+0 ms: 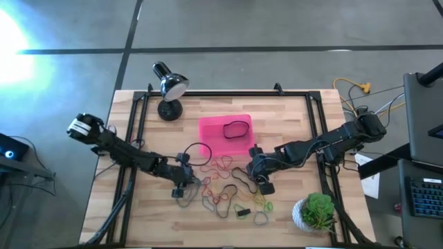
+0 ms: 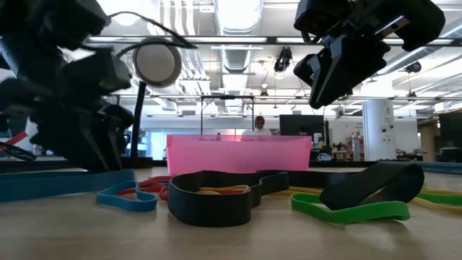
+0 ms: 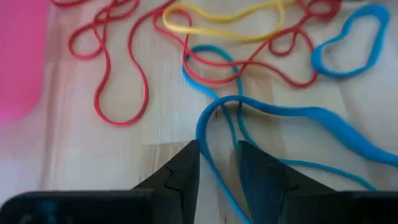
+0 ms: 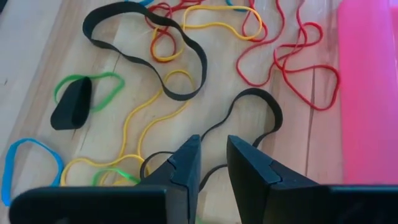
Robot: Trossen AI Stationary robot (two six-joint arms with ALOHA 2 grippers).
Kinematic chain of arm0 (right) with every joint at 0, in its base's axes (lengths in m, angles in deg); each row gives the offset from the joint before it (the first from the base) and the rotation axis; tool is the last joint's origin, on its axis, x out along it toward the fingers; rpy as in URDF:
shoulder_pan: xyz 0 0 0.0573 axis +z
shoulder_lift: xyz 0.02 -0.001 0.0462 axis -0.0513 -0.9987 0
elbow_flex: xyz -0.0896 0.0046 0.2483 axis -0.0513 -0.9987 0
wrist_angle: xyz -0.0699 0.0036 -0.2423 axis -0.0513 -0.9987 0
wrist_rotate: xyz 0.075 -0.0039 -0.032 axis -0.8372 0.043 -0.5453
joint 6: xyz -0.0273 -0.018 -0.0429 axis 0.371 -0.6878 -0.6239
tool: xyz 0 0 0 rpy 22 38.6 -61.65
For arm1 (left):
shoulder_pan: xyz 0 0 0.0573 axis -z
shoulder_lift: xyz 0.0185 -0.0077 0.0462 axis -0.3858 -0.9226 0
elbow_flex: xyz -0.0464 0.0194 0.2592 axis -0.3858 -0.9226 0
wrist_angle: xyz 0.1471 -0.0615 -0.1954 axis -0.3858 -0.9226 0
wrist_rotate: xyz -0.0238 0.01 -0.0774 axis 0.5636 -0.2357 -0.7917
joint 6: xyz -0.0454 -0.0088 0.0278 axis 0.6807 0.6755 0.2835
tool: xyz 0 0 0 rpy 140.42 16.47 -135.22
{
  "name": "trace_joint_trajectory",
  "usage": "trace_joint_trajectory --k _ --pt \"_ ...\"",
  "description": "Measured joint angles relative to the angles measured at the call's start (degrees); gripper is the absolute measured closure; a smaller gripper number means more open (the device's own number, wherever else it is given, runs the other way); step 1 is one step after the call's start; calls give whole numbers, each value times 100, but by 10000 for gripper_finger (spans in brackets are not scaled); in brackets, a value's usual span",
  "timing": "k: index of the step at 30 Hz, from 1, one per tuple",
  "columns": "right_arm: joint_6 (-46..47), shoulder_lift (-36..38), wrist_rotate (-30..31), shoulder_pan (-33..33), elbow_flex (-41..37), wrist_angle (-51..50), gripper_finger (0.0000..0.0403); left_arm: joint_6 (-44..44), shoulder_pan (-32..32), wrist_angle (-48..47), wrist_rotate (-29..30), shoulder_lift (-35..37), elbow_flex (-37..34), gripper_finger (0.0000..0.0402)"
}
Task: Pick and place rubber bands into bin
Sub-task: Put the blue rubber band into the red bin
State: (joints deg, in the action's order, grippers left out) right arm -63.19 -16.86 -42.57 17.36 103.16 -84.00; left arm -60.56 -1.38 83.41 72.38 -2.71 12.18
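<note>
Wooden slats make up the table (image 1: 291, 111), pale and grainy, framed by black rails, with grey floor around it and a long lit office hall beyond. Behind both claws stands a black desk lamp (image 1: 168, 86) with a round shiny head; a leafy green plant (image 1: 318, 211) in a white pot sits just beside the right claw's outer side.

Right claw (image 4: 213, 163) hangs well above the bands (image 1: 225, 187), its dark fingers a narrow gap apart with a thin black loop (image 4: 245, 118) lying under the tips; I cannot tell whether it pinches anything. Ahead of it sprawl flat black, wiry yellow and red loops, plus a stubby folded black band on a green one.

Left claw (image 3: 219, 163) sits down among the tangle, fingers slightly parted astride a blue band (image 3: 292, 118), red and yellow strands just beyond.

Between and behind the claws rests the bin (image 1: 214, 135), glossy pink plastic, low-walled, holding one black loop.
</note>
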Motion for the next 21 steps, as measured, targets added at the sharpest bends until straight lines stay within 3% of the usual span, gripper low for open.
trace_joint_trajectory --k 7,14,21 --pt "0 0 -1 -2 0 43 335 177 1 49 168 -197 15 318" --pt "-1 0 -1 -2 0 41 335 -62 -11 -38 317 52 11 395" --pt "-10 0 79 -2 0 31 335 -454 -9 -45 622 451 135 400"
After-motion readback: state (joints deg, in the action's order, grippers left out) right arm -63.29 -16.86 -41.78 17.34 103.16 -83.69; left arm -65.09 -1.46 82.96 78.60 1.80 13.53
